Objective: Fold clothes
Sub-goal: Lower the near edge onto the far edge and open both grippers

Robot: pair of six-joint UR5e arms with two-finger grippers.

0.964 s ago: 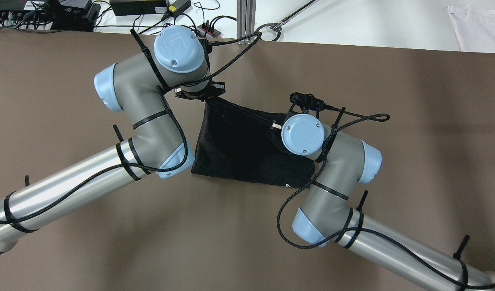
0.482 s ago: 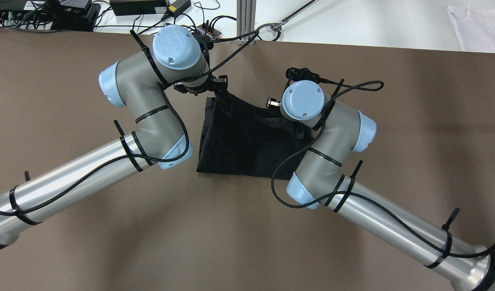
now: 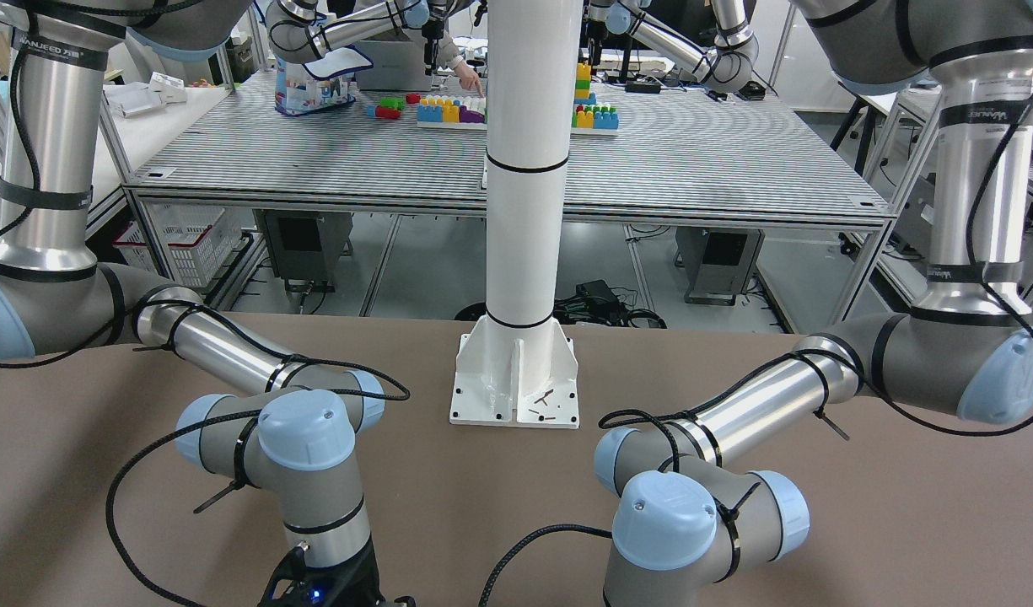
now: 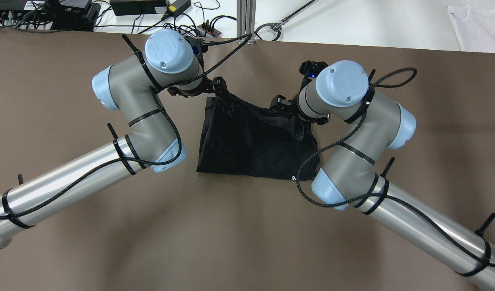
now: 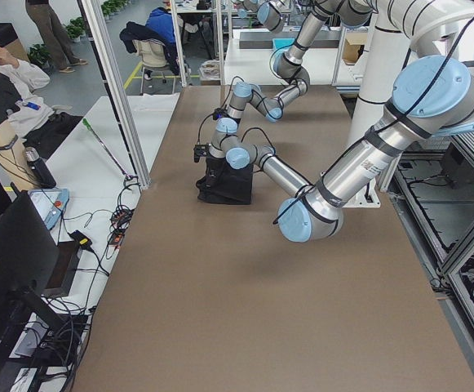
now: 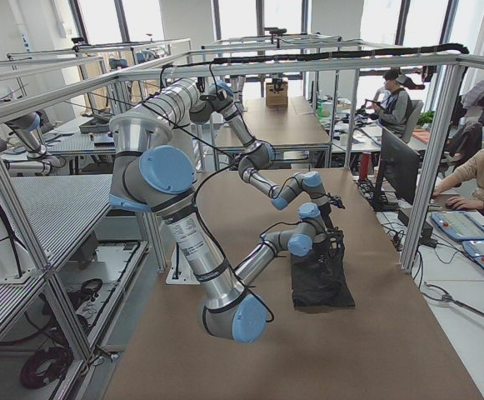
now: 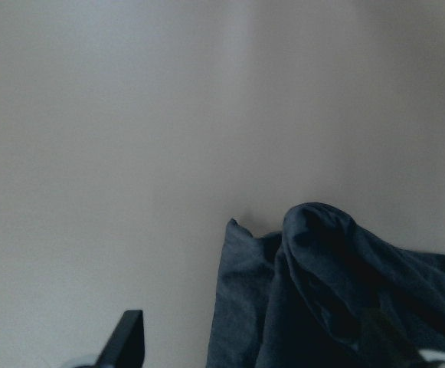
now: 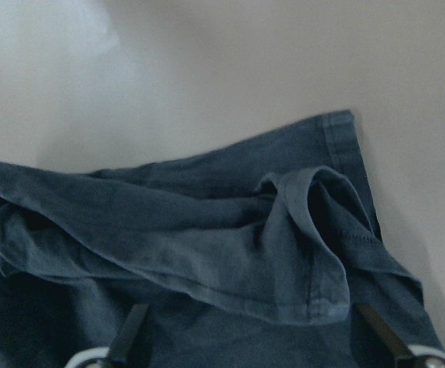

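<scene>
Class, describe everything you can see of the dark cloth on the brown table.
The cloth is soft, very dark navy fabric with stitched hems, roughly rectangular. The part nearer the robot lies flat on the brown table; the far edge is bunched into rumpled folds, one hemmed flap turned over. The left hand and right hand are open at its two far corners.
</scene>
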